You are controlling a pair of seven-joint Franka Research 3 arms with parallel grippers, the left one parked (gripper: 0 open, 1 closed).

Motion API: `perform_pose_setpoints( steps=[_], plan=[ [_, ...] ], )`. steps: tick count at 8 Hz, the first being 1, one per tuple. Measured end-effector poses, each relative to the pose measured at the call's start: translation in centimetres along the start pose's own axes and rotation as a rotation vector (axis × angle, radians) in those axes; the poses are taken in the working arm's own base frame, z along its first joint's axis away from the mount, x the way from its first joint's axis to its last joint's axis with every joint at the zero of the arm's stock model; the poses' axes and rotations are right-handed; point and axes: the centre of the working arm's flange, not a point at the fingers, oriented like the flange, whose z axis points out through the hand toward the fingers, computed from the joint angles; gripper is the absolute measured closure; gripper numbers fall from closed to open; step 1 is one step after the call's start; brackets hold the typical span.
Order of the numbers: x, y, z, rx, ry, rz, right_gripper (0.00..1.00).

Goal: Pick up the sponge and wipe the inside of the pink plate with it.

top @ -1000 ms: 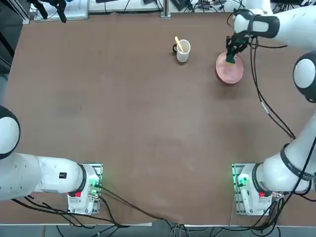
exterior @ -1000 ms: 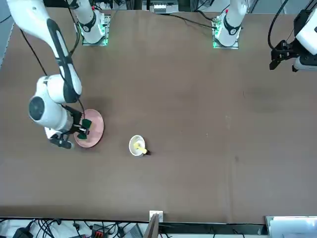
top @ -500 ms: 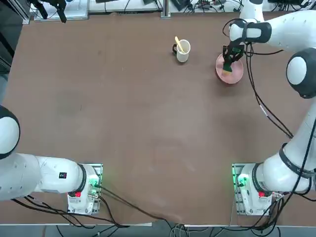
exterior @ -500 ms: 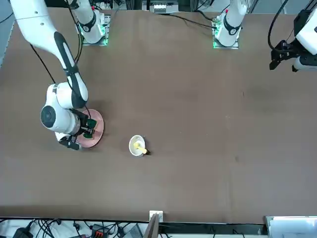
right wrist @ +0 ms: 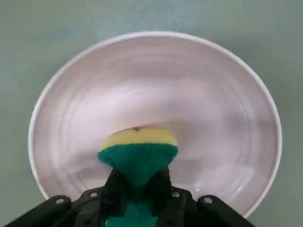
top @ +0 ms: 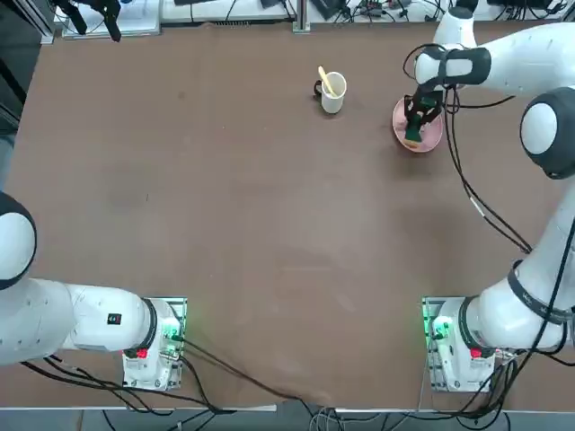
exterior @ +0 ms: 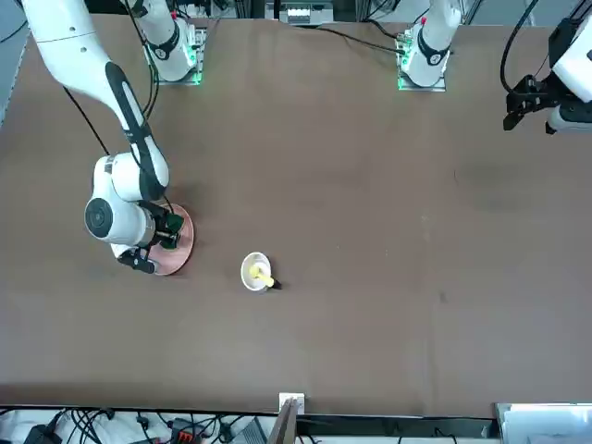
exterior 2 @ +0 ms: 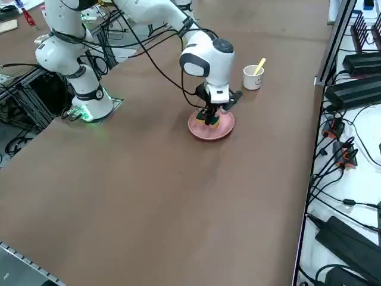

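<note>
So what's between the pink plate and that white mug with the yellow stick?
Just bare brown tabletop; the top view shows nothing standing between the pink plate and the white mug.

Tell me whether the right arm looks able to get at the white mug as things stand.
Probably not yet: the right gripper is shut on the sponge over the pink plate, though nothing stands between that plate and the mug.

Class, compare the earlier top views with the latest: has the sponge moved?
Yes. The sponge, held in the right pincer, has moved nearer the robot's bases and slightly left within the pink plate.
</note>
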Motion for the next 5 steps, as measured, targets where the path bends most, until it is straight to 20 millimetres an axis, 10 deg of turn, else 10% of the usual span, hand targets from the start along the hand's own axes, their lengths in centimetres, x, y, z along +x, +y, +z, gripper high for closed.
perform_pose_setpoints(
  steps=[5],
  plan=[
    [-0.5,2.0,0.2,-0.017,-0.014,0.023,0.77]
  ],
)
